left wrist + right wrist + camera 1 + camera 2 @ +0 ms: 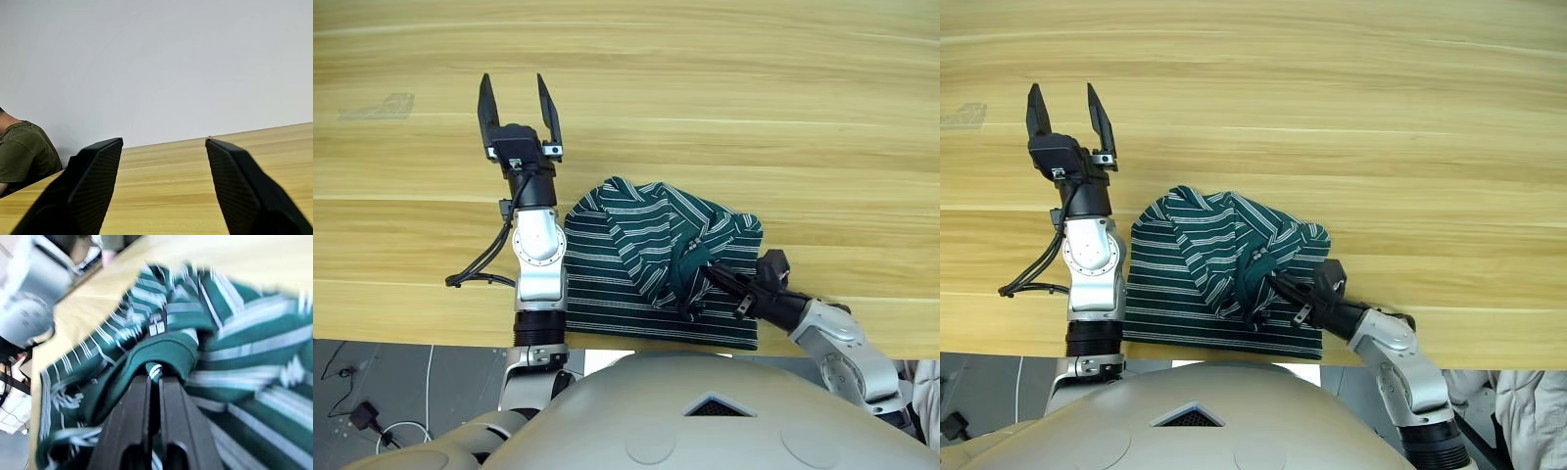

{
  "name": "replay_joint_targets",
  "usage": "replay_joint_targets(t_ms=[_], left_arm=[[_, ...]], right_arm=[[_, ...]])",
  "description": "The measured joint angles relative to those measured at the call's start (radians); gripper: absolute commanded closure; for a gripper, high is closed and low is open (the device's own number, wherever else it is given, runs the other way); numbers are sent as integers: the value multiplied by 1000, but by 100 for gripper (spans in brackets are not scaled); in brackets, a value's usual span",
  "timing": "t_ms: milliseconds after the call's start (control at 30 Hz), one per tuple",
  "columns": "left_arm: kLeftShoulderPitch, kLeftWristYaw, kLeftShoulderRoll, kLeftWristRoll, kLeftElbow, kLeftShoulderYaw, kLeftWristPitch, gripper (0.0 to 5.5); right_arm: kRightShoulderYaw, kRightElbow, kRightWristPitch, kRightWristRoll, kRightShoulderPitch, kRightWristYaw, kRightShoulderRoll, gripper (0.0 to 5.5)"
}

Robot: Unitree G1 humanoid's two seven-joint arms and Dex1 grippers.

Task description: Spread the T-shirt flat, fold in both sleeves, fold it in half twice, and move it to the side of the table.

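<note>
Right now the right fingers [146, 401] are clamped together on a bunched fold of the green striped T-shirt [626, 264]. It lies crumpled around them at the desk's [754, 117] near edge. The left fingers [548, 106] stand wide apart over bare wood, just beyond the shirt.

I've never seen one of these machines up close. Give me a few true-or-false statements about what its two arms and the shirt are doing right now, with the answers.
1. The T-shirt lies spread flat on the table. False: only its lower part lies flat near the table's near edge, and its upper part is bunched.
2. The left arm's fingers are open and hold nothing. True.
3. The right arm's fingers are shut on a fold of the T-shirt. True.
4. The T-shirt is plain red. False: it is dark green with pale stripes.
</note>
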Motion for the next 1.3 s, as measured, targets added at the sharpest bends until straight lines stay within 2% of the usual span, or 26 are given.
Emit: replay_joint_targets(t_ms=[200,333,533,700,967,1300], left_arm=[[11,-43,-2,-19,-63,-23,48,235],[145,-172,6,-48,-285,-139,148,235],[441,-480,184,-232,-542,-348,210,235],[549,-593,279,-296,-573,-419,214,235],[511,-573,253,-187,-525,-510,209,235],[450,-456,224,20,-437,-514,154,235]], right_arm=[[-94,-76,-37,5,-168,47,-53,548],[-116,-113,-68,-106,-306,34,-108,548],[-70,-131,-126,-268,-501,38,-149,548],[-11,-88,-170,-375,-650,43,-151,548],[32,-19,-223,-442,-711,38,-125,548],[43,-15,-232,-451,-703,39,-109,548]])
